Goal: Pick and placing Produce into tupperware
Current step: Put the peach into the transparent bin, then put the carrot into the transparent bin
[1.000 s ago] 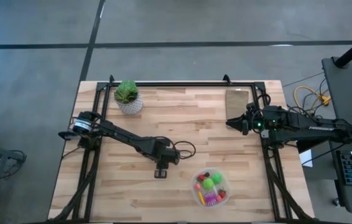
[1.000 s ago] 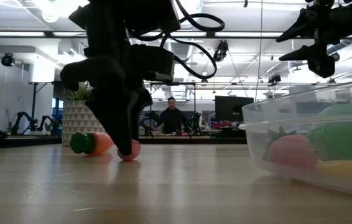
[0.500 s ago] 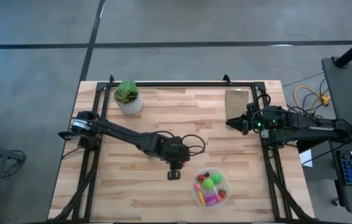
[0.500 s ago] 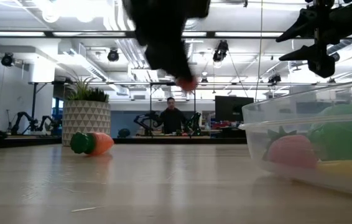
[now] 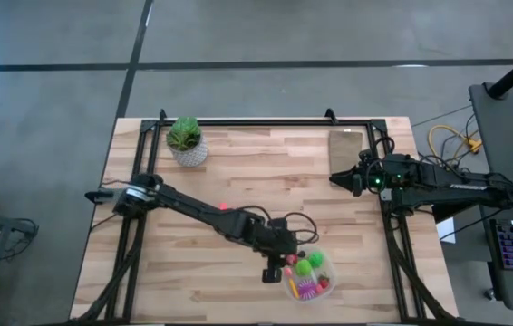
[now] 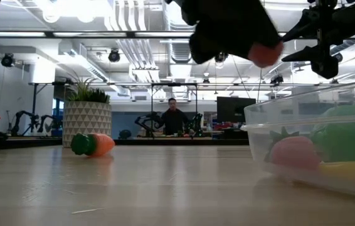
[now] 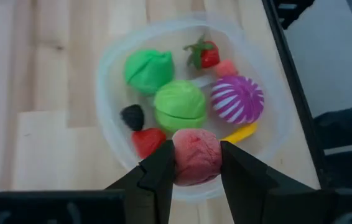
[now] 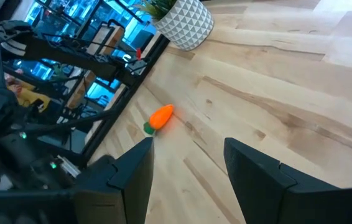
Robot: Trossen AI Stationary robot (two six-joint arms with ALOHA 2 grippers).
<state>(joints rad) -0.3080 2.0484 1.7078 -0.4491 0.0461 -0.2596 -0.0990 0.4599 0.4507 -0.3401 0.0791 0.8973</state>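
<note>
My left gripper (image 7: 196, 163) hangs over the left rim of the tupperware (image 7: 107, 62), a clear round bowl near the table's near edge (image 5: 307, 292), and is shut on a pinkish-red ball (image 7: 196, 155). Inside the bowl lie two green balls (image 7: 179, 106), a strawberry (image 7: 204, 55), a purple striped ball (image 7: 237, 99), a yellow piece and small red and black bits. An orange carrot (image 5: 223, 206) lies on its side on the bare wood (image 6: 94, 144). My right gripper (image 5: 333, 177) waits open, raised by the table's right edge. My left gripper pinches the pinkish-red ball (image 6: 265, 53) between its two fingers (image 7: 160, 171), one on each side of it. The fingers come from above, pointing down. The ball is lifted clear, high above the table and over the bowl's rim (image 6: 303, 103).
A potted plant in a white patterned pot (image 5: 187, 140) stands at the far left corner. A flat tan board (image 5: 347, 145) lies at the far right, by my right arm. Bare wood stretches between carrot and bowl. A person (image 6: 174, 116) stands in the room behind.
My left gripper, shut on the pinkish-red ball beside the carrot, has lifted it off the table and carried it toward the right and near edges, up over the bowl's rim. The carrot stayed put.
</note>
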